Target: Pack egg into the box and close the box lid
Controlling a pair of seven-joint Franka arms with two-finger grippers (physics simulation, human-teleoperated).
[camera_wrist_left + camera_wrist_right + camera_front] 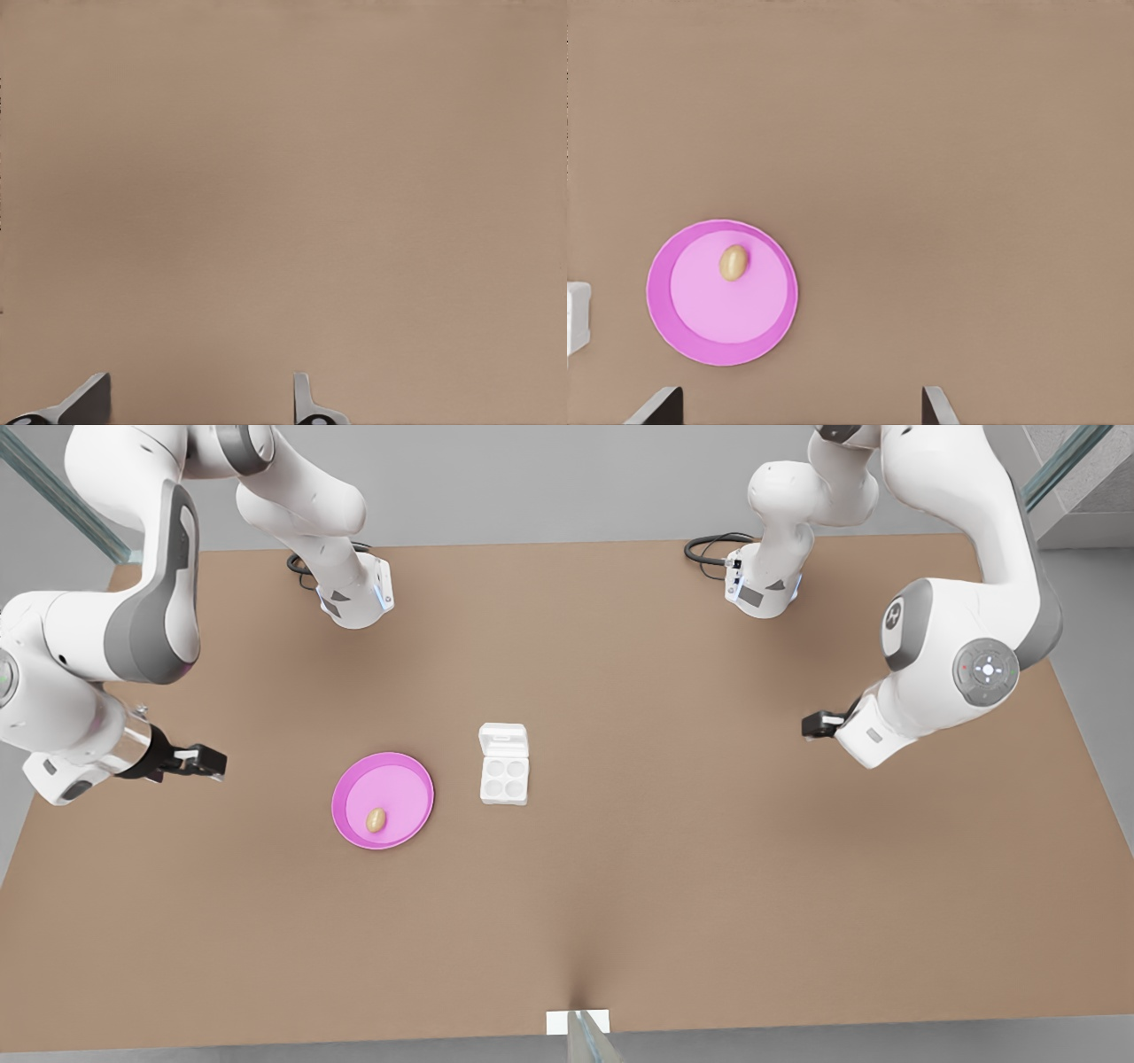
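No step is complete: the egg point(376, 820) lies on the pink plate point(353, 787), mid-tabletop, beside the open box point(504, 779) with box lid point(503, 740) raised. Right gripper point(209, 762) and left gripper point(813, 724) hover wide, empty.

The egg point(376, 820) lies on the plate point(354, 819), which sits on the bench point(673, 850) at the front view's left of the open box point(504, 778).

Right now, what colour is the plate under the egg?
Pink, with a darker magenta rim; the plate with the egg shows best in the right wrist view.
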